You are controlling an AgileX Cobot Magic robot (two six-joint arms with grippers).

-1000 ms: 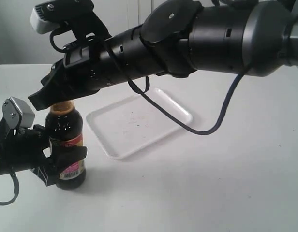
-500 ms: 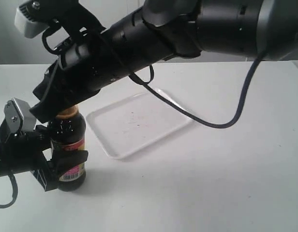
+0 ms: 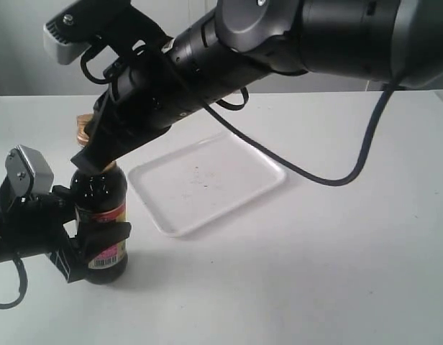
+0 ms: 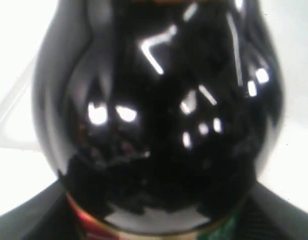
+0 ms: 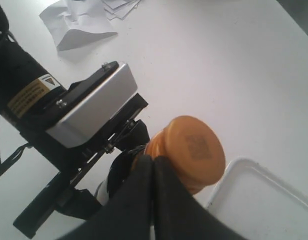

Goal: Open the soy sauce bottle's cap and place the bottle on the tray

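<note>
The soy sauce bottle (image 3: 101, 215) stands upright on the white table at the left, dark liquid above a pink and yellow label. My left gripper (image 3: 98, 238) is shut on its body; in the left wrist view the bottle (image 4: 159, 125) fills the frame. The golden-orange cap (image 3: 83, 129) is tipped up and to the left above the neck. My right gripper (image 3: 90, 162) is shut, its two black fingertips (image 5: 144, 172) pressed together against the cap's (image 5: 191, 150) side, holding nothing. The white tray (image 3: 277, 172) lies flat to the right of the bottle, bare.
The right arm's thick black body (image 3: 293, 43) and cable (image 3: 329, 180) hang over the tray. The left wrist's silver camera housing (image 5: 94, 105) sits close beside the cap. Crumpled white paper (image 5: 79, 25) lies on the table further off.
The right gripper's tip, which sat on the bottle's top, has swung slightly right. The cap has swung up and left and now shows partly behind the gripper. The left gripper and bottle stay put.
</note>
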